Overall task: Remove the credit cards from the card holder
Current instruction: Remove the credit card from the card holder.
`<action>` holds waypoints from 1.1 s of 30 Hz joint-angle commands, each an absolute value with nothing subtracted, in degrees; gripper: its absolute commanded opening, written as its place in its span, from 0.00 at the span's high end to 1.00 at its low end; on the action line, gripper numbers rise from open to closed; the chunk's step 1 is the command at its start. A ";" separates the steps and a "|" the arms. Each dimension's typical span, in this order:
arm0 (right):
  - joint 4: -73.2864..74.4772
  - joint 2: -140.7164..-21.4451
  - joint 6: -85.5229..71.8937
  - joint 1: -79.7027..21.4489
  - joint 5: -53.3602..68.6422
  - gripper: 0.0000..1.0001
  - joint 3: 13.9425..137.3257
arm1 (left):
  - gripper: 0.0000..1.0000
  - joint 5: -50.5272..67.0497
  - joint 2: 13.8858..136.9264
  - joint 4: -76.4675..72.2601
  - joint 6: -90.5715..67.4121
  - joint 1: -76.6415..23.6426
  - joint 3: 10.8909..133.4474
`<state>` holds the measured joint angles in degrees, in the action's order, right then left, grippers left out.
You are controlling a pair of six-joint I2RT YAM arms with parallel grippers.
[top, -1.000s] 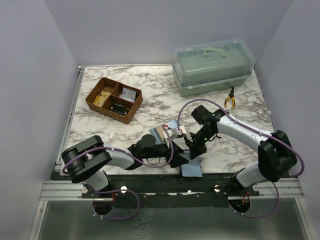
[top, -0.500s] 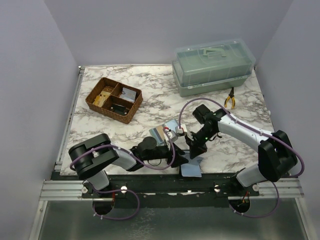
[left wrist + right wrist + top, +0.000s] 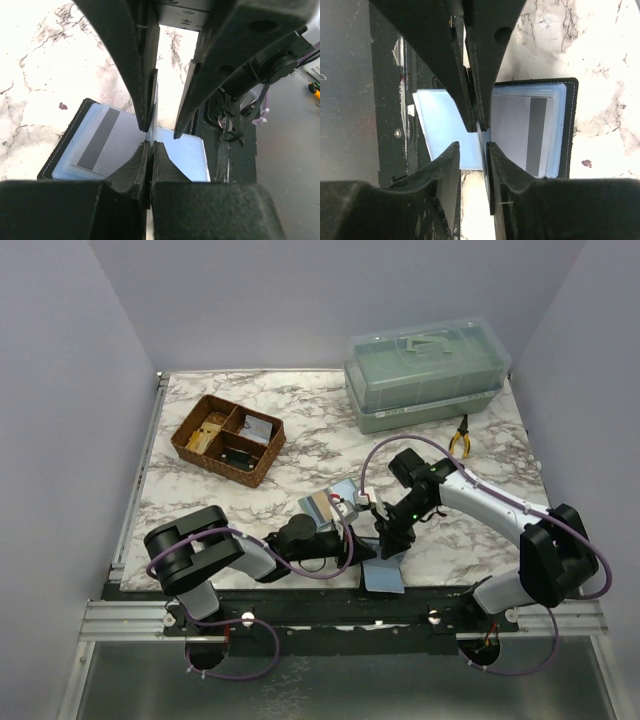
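Note:
The black card holder (image 3: 64,146) lies open near the table's front edge, one half flat with several pale blue-grey credit cards (image 3: 102,140) in it, the top one bearing a grey stripe (image 3: 536,131). A thin pale sleeve of it stands upright, seen edge-on. My left gripper (image 3: 148,146) is shut on that thin upright flap. My right gripper (image 3: 472,149) faces it from the other side, open, with the flap's edge resting against one finger. The holder's other half, with a pale blue sleeve on it, lies flat over the table's edge (image 3: 440,125).
A brown wicker divided tray (image 3: 228,438) stands at the back left. A lidded clear plastic box (image 3: 425,372) is at the back right, with yellow-handled pliers (image 3: 460,436) beside it. Flat pale blue and tan pieces (image 3: 328,502) lie just behind the grippers.
My left gripper has closed on the upright flap. My right gripper, shut on it before, has parted its jaws. The left arm has crept a little to the right.

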<state>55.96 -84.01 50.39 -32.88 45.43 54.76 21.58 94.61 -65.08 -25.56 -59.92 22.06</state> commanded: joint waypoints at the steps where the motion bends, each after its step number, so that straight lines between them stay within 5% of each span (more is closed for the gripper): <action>1: 53.59 -80.84 49.34 -31.67 49.51 0.60 53.12 | 1.00 15.96 91.29 -64.24 -26.59 -60.57 20.48; 5: 52.09 -78.98 48.56 -29.90 50.80 0.52 51.21 | 1.00 12.33 87.88 -68.60 -28.90 -60.56 17.30; 15: 51.46 -78.75 48.98 -27.22 52.56 0.58 49.94 | 1.00 7.46 86.45 -81.66 -31.19 -60.56 11.23; 24: 51.64 -79.51 48.38 -26.72 52.89 0.79 50.89 | 1.00 5.63 86.74 -86.85 -31.60 -60.56 9.07; 29: 52.41 -79.24 48.67 -26.71 53.10 1.00 52.25 | 1.00 7.27 87.14 -86.81 -31.07 -60.57 9.18; 30: 52.67 -78.94 48.96 -26.71 52.42 1.00 52.62 | 0.96 7.75 87.06 -86.56 -30.97 -60.56 9.22; 33: 53.49 -77.68 50.35 -26.72 48.96 1.00 53.69 | 0.48 7.75 84.77 -82.66 -30.17 -60.51 9.14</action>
<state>52.29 -79.33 48.58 -26.87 51.00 51.29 8.40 87.46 -81.43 -30.85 -60.51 9.17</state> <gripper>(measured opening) 0.013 0.259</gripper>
